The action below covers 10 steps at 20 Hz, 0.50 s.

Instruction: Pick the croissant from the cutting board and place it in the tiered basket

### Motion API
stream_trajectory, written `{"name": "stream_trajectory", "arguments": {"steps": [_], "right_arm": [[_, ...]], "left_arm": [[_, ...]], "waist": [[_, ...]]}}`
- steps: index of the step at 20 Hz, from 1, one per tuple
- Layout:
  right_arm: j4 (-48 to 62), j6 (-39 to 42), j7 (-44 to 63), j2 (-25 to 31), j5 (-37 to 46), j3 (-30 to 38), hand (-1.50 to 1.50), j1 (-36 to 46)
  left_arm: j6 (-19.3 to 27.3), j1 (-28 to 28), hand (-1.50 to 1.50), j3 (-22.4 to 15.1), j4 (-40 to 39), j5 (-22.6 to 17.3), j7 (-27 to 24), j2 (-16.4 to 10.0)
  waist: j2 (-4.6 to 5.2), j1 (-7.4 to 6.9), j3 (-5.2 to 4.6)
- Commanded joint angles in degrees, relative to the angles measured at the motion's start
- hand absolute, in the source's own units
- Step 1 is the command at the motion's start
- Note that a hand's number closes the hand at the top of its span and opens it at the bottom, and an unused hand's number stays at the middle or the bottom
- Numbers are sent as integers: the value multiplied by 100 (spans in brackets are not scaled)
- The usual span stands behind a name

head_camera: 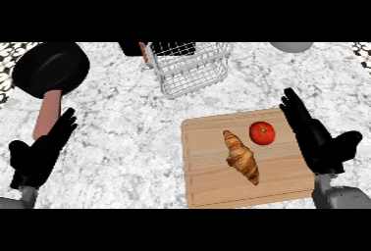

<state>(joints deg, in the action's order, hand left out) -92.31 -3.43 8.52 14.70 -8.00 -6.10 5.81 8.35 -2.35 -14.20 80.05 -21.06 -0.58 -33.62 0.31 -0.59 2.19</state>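
A white and grey speckled stone counter [123, 122] fills the view. The largest thing on it is a pale wooden cutting board [210, 181], which lies at the lower right, turned slightly askew. Towards the far edge, a little left of the board's line, stands the white wire tiered basket [190, 68], well apart from the board. At the upper left a black pan [51, 68] rests on the counter with its reddish handle [47, 115] pointing towards the near side.

The right hand [319, 142] shows at the right edge of the view, over the right rim of the board, its fingers straight and pointing away, holding nothing. The left hand [36, 154] rests at the lower left just beside the end of the pan's handle, fingers straight up, likewise holding nothing.

The croissant [242, 158] lies on the middle of the board, its length running from upper left to lower right, clear of both hands. A red tomato [262, 133] sits just beside its upper end, between the croissant and the right hand. Part of a pale round object [292, 46] shows at the top edge, cut off by the frame.
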Motion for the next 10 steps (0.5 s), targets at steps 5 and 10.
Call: {"name": "stream_trajectory", "arguments": {"steps": [5, 10], "right_arm": [[-698, 1092, -2603, -140, -380, -71, 150, -301], [325, -808, -3587, -1155, -80, 1057, -150, -727]], "left_arm": [[120, -550, 0, -159, 261, -209, 324, 695], [29, -889, 0, -212, 278, -447, 644, 971]], "waist": [[-52, 276, -194], [6, 218, -196]]}}
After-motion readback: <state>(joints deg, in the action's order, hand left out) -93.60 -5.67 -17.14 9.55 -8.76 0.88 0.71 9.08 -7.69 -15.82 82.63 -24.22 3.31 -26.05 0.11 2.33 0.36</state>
